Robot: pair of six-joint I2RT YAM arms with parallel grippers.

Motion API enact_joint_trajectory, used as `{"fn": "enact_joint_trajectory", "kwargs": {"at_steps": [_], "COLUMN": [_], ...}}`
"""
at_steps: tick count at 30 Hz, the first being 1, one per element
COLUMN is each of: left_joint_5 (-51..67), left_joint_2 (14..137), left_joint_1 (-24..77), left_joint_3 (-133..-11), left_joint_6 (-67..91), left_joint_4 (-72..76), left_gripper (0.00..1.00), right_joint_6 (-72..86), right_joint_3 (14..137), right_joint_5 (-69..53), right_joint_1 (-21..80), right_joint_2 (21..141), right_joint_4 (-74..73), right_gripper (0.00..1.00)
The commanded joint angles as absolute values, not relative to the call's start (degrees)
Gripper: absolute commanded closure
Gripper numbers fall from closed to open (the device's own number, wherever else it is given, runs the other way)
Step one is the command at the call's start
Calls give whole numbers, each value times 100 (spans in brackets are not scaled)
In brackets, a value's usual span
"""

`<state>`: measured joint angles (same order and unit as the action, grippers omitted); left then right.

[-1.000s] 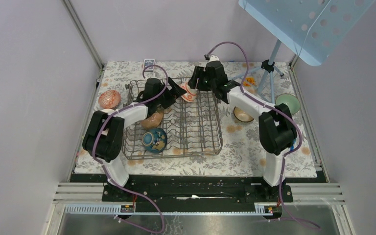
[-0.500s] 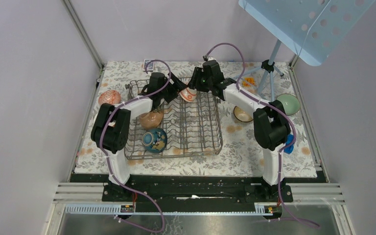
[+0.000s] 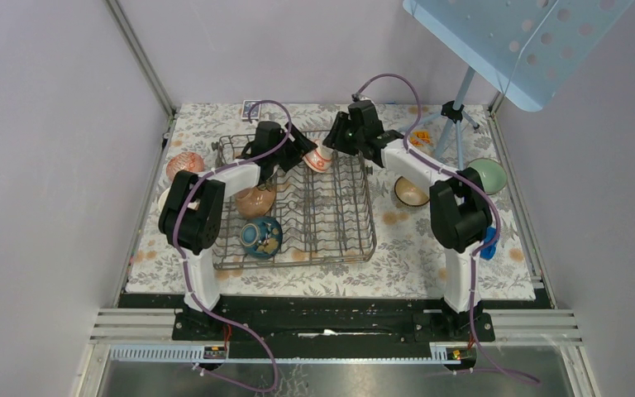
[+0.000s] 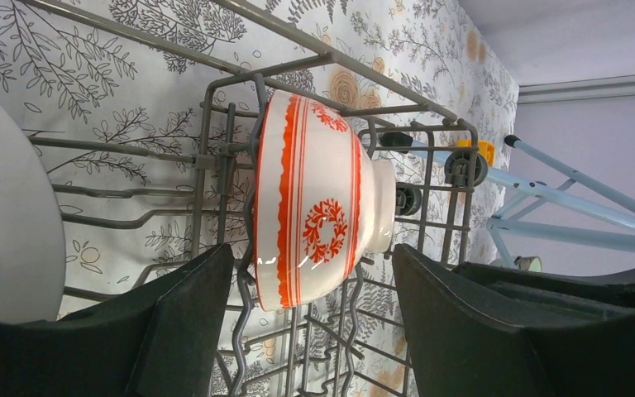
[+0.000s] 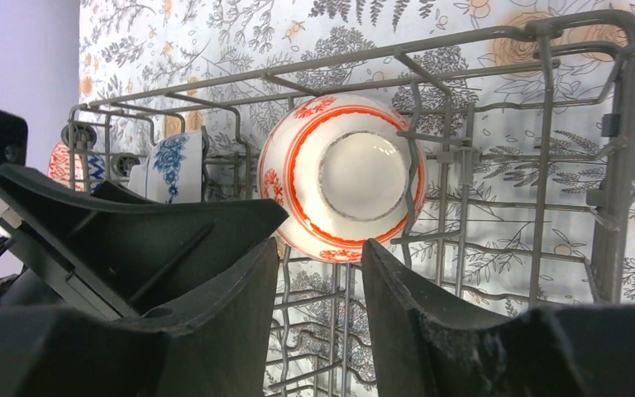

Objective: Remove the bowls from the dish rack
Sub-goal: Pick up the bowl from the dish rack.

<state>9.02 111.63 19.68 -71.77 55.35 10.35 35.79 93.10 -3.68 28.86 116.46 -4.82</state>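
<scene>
Floral cloth [image 3: 405, 265] covers the table inside lilac walls, with a blue music stand [image 3: 513, 33] at far right. Top view: the dish rack [image 3: 339, 215] sits left of centre and holds a brown bowl [image 3: 256, 201], a blue bowl [image 3: 262, 236] and, at its far edge, a red-and-white bowl [image 3: 318, 159]. Off the rack lie a pink bowl [image 3: 184, 164] to the left, and a cream bowl [image 3: 411, 193] and a green bowl [image 3: 486, 174] to the right. The left gripper [image 3: 302, 151] has shifted only slightly and was already at the far edge. It now faces the right gripper [image 3: 333, 142] across the red-and-white bowl. Left wrist view: that bowl stands on edge among the tines, between the left fingers [image 4: 182, 331]. They have narrowed but remain released, with a slim gap visible on each side. A blue-patterned white bowl [image 4: 0, 215] shows at the frame's left edge. Right wrist view: the bowl's foot faces the camera, and the right fingers [image 5: 463, 331], also drawn closer, stand unclenched just short of it with nothing between them. Judgement: a grasp on this bowl is being prepared, probably by the left arm, and it is not yet lifted. Several bowls are still to be unloaded.
</scene>
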Motion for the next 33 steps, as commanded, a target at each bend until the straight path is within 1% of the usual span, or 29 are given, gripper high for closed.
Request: {"fn": "enact_joint_trajectory", "kwargs": {"at_steps": [1, 12, 18, 33], "left_joint_5": [848, 641, 870, 1456], "left_joint_2": [11130, 11207, 11270, 11221], "left_joint_1": [1960, 1960, 1960, 1973], "left_joint_3": [-7420, -7657, -7684, -7493], "left_joint_6": [5337, 4995, 4966, 5136], "left_joint_4": [1333, 1161, 1255, 1784], "left_gripper": [25, 25, 26, 34], "right_joint_6": [3852, 3985, 4004, 4146], "right_joint_3": [9466, 9488, 9524, 9420], "right_joint_5": [-404, -611, -671, -801], "right_joint_1": [2765, 2698, 2683, 2568], "right_joint_2": [11785, 11991, 12050, 12099], "right_joint_4": [-457, -450, -457, -447], "right_gripper": [52, 52, 52, 53]}}
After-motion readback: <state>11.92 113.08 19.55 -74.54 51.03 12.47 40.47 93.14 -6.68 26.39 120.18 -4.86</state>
